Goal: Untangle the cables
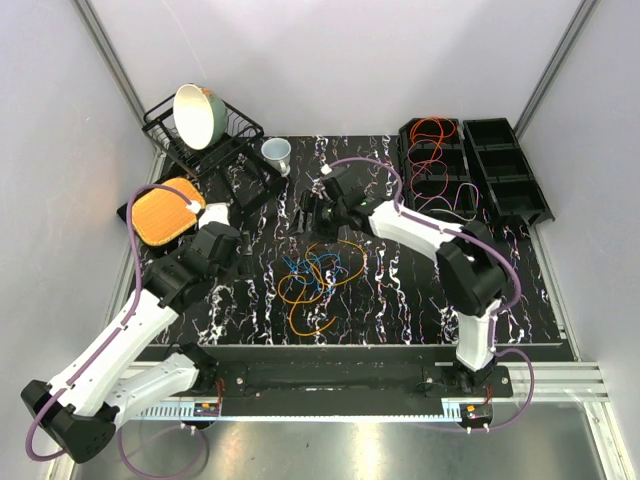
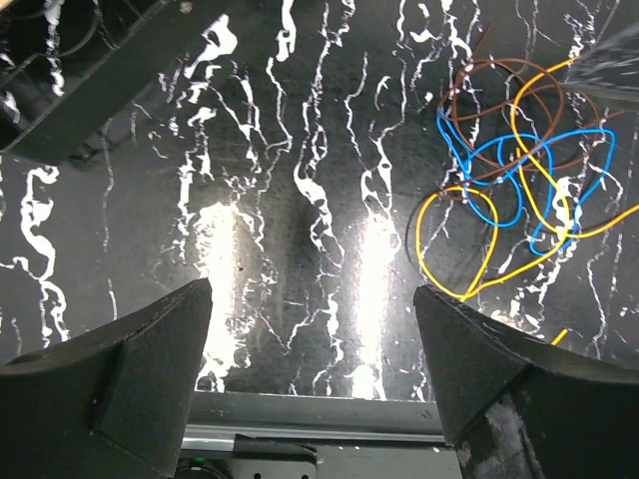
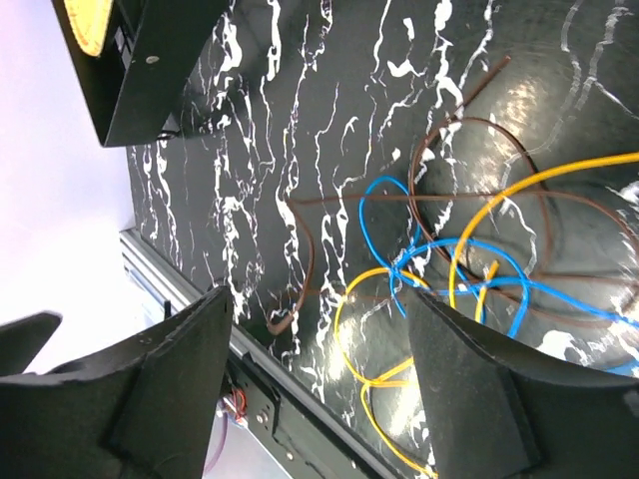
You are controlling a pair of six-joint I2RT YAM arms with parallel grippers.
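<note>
Near edge: both arm bases are sitting on a metal rail [image 1: 330, 385]. Any print on the arms is too small to read.

Left claw [image 2: 310, 299] is hanging with its fingers wide apart and gripping nothing, over a bare stretch of the black, white-veined counter [image 2: 300, 150]. From its wrist view, a black block [image 2: 90, 90] is showing at the upper left, cut off by the frame and hard to identify.

Mid counter: the cables [image 1: 318, 272] are lying in one loose tangle of orange, blue and brown loops, just right of the left claw and apart from it. In both wrist views the tangle is running out of the right edge, so its full extent is only showing from above.

Right claw [image 3: 319, 299] is hovering over the far side of the tangle, fingers spread and pinching nothing. The brown strand [image 3: 308, 264] is showing in the gap between them, its free end lying flat on the counter. A yellow thing in a black holder [image 3: 150, 60] is being clipped by the top left corner.

Far side: black bins [image 1: 505, 150] at the right are holding more orange and pale purplish loops [image 1: 432, 130], partly hidden by the bin walls. At the left, a bowl [image 1: 197, 112] is tilting in a wire rack [image 1: 235, 125], with a pale cup [image 1: 277, 152] beside it and an orange pad [image 1: 165, 212] nearer.
</note>
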